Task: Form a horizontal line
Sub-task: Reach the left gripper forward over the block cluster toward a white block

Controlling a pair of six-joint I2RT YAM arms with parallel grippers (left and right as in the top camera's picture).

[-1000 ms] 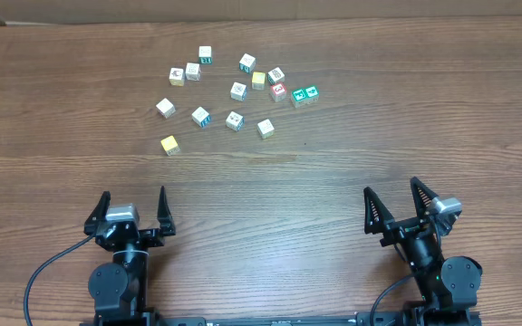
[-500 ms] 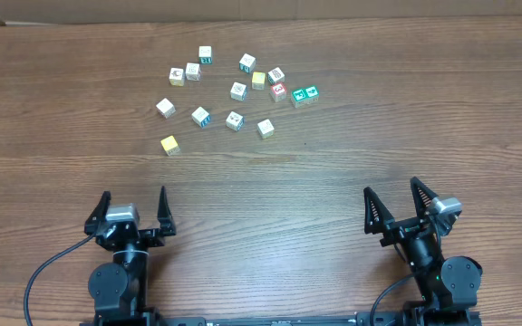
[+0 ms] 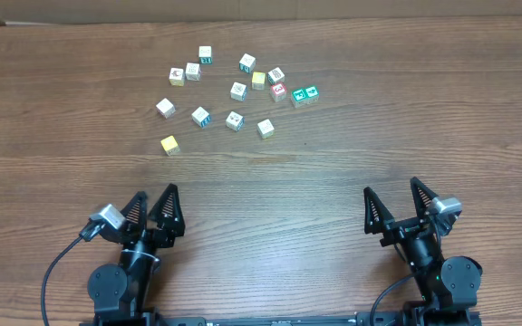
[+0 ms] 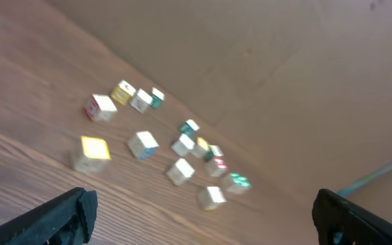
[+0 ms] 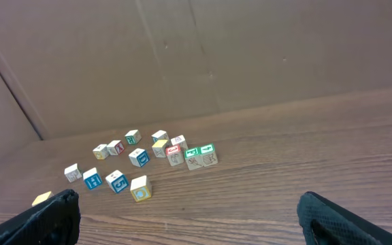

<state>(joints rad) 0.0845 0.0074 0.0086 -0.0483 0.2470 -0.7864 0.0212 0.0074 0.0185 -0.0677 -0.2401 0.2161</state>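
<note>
Several tiny picture cubes lie scattered at the far middle of the table; no straight row of four shows. Among them are whitish cubes (image 3: 201, 116), a yellow cube (image 3: 169, 144) at the front left, another yellow one (image 3: 258, 80), a red cube (image 3: 278, 91) and two green cubes (image 3: 304, 94) side by side. My left gripper (image 3: 155, 196) is open and empty near the front edge, turned towards the right. Its wrist view is blurred and shows the yellow cube (image 4: 94, 148) far ahead. My right gripper (image 3: 391, 188) is open and empty at the front right, with the green cubes (image 5: 201, 154) far ahead.
A brown cardboard wall (image 3: 243, 9) stands along the table's far edge behind the cubes. Bare wooden table (image 3: 261, 181) lies between the cubes and both grippers.
The left gripper has swung and twisted to the right at the front edge. The right gripper and the cubes have not moved.
</note>
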